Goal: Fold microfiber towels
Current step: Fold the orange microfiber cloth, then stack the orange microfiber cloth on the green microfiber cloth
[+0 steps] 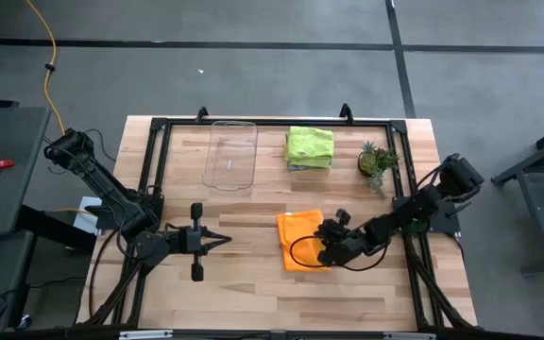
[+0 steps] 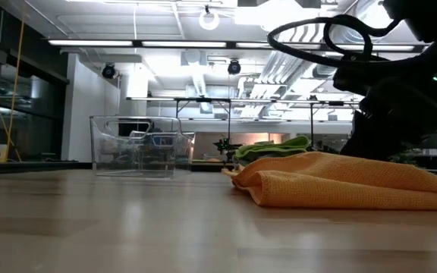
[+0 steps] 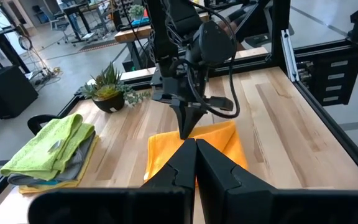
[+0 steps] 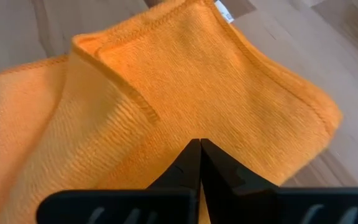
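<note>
Two tools are in play, only one at work. The right tool [image 1: 331, 247] is shut tight, its tips pressed together over the near right part of the orange towel [image 1: 302, 242]; from the right wrist view the fingers [image 4: 197, 163] meet on the cloth's top surface, but whether any fabric is pinched between them cannot be told. The left tool [image 1: 223, 240] is also closed and empty, held high over bare tabletop [image 1: 244, 283] well to the left of the orange towel, pointing toward it.

The orange towel lies loosely doubled, one layer lapped over another with an uneven raised hem and a small tag at its far corner. Farther back, a stack of folded towels [image 1: 309, 148] with lime green on top sits beside the plant [image 1: 377, 161], and the clear tray [image 1: 230, 154] stands to their left.

Risks, as I judge them: if the tips have caught only the top layer, or nothing, a lift would peel or miss the fold. A pull from this single point could drag the whole towel askew, bunching it. With the left tool apart, nothing pins the opposite edge.
</note>
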Tool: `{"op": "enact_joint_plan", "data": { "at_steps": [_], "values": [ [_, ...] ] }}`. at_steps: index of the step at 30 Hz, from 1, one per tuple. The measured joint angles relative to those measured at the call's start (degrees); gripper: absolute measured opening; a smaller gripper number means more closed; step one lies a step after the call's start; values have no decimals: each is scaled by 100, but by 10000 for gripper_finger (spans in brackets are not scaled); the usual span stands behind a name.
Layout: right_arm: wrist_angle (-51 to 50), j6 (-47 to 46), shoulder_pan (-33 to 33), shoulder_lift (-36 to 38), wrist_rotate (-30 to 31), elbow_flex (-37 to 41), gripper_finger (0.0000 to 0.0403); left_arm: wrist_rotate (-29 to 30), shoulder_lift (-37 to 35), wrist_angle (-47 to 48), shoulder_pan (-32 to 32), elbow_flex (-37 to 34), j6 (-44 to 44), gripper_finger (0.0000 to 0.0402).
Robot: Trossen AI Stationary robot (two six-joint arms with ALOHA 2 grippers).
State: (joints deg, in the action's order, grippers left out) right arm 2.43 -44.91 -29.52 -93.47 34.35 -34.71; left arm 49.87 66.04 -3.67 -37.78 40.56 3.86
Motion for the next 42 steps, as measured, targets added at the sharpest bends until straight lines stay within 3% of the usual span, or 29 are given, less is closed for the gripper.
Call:
{"op": "enact_joint_plan", "data": {
  "at_steps": [10, 19, 24, 30, 36, 42],
  "values": [
    [778, 397, 26, -112, -104, -1, 0, -1, 0, -10, -2, 0, 0, 0],
    [1243, 517, 23, -112, -892, -5, 0, -2, 0, -15, -2, 0, 0, 0],
    [1976, 886, -66, -112, -1039, -5, 0, 0, 0, -15, -2, 0, 0, 0],
    [2782, 1172, -66, -112, -1735, -5, 0, 0, 0, -15, -2, 0, 0, 0],
    [3152, 1178, -46, -110, -1780, -5, 0, -2, 0, -15, -2, 0, 0, 0],
    [3168, 1141, -37, -110, -1333, -5, 0, -2, 0, -15, -2, 0, -1, 0]
  ]
}}
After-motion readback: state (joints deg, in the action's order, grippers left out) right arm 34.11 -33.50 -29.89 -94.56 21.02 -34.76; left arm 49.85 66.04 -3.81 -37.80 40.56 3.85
